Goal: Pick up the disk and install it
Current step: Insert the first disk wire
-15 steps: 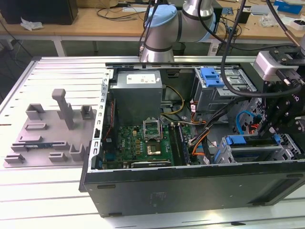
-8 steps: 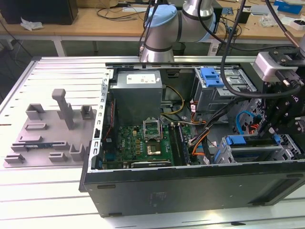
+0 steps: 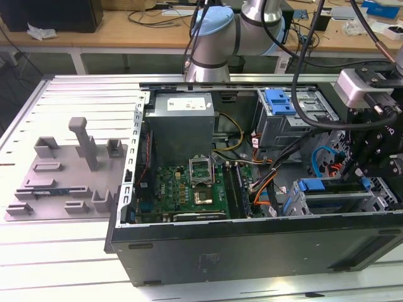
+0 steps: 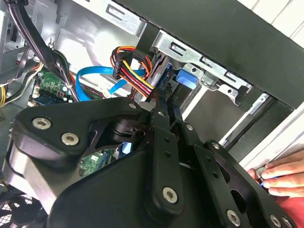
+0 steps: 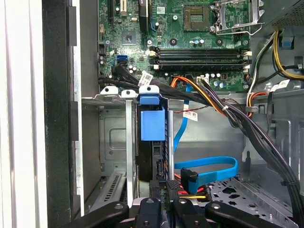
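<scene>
Okay, scene: an open PC tower case (image 3: pixel 252 251) lies on its side on a slatted metal table (image 3: pixel 63 258), with a wooden bench (image 3: pixel 126 28) behind it.
Disk: the disk (image 5: pixel 152 124) stands on edge in the drive cage (image 5: pixel 111 142) just beside the motherboard (image 5: pixel 190 28), with its blue carrier facing up out of the slot.
Gripper: the gripper (image 4: pixel 167 107) is right down at the disk, on the far side from the motherboard. I honestly can't tell if it's apart, together or clamped.
Writing: there's a white sticker (image 3: pixel 186 104) on the power supply (image 3: pixel 182 126) and small white tags on the cables, with print too small to read.
Counts: one CPU socket (image 5: pixel 237 16), four memory slots (image 5: pixel 199 54), one blue flat cable (image 5: pixel 209 168).
Off the motherboard: one grey fixture plate (image 3: pixel 69 182) sits well apart from it, on the exterior view's left.
Person: one hand (image 4: pixel 280 178) rests at the case edge in the second wrist view.
</scene>
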Robot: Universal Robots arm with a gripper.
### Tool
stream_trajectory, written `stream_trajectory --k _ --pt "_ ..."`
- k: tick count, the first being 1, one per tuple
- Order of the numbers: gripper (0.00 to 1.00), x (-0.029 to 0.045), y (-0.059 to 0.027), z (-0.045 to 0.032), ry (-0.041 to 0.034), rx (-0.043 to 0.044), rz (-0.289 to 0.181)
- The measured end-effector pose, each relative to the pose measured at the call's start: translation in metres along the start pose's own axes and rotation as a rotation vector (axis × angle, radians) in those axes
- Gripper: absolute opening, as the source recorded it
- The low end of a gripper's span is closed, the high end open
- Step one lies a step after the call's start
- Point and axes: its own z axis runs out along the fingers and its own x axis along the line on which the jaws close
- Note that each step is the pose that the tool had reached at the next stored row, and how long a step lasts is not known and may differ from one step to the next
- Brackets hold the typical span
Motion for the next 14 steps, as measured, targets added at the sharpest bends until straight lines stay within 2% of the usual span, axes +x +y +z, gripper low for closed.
stream_trajectory --k 14 --pt "0.17 0.0000 -0.0001 -0.0010 0.0005 0.0002 0.000"
